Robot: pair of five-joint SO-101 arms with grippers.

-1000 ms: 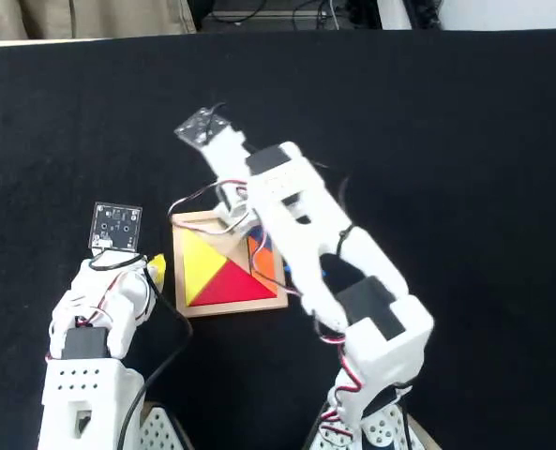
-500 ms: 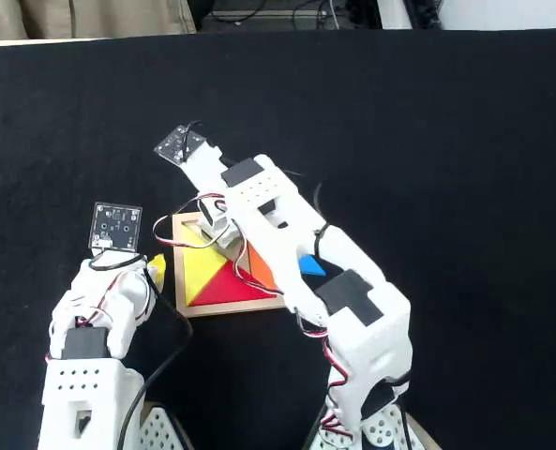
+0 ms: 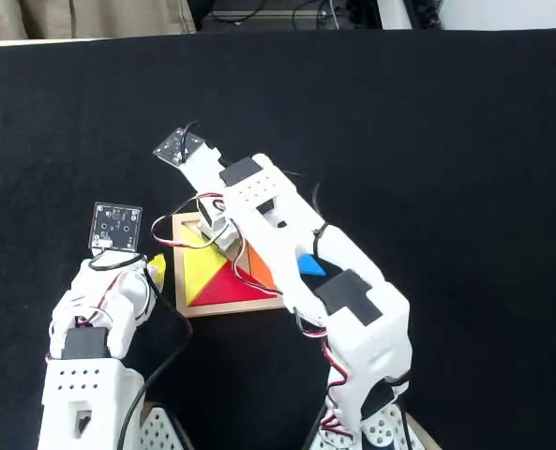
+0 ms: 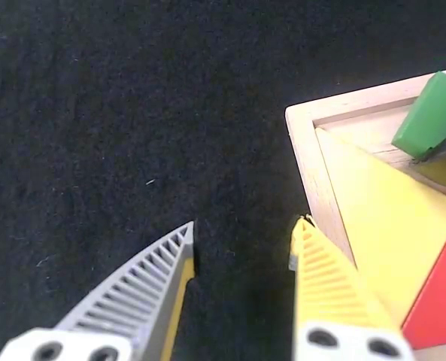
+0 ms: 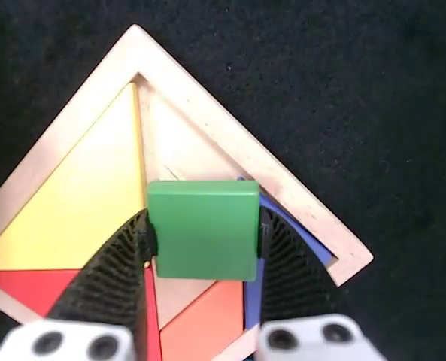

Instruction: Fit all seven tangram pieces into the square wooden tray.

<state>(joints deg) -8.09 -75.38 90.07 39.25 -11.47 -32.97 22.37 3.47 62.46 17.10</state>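
The square wooden tray (image 3: 180, 225) lies between the arms, with a yellow triangle (image 3: 201, 262), a red triangle (image 3: 229, 287) and an orange piece (image 3: 262, 269) in it. My right gripper (image 3: 217, 225) hangs over the tray's far part, shut on a green square (image 5: 202, 244). In the right wrist view the green square is above a bare patch of tray floor (image 5: 181, 147), with a blue piece (image 5: 286, 226) under its edge. My left gripper (image 4: 245, 226) is open and empty just outside the tray's corner (image 4: 305, 124), low over the cloth. The green square (image 4: 432, 113) also shows in the left wrist view.
The table is covered in black cloth (image 3: 446, 141). A bit of blue (image 3: 310, 265) shows in a gap of the right arm beyond the tray's right edge. The right arm's body covers the tray's right side. Open cloth lies to the far left and right.
Between one second and half a second ago, the right arm swung left across the tray with the green square. Since then it has held still. The left arm has not moved.
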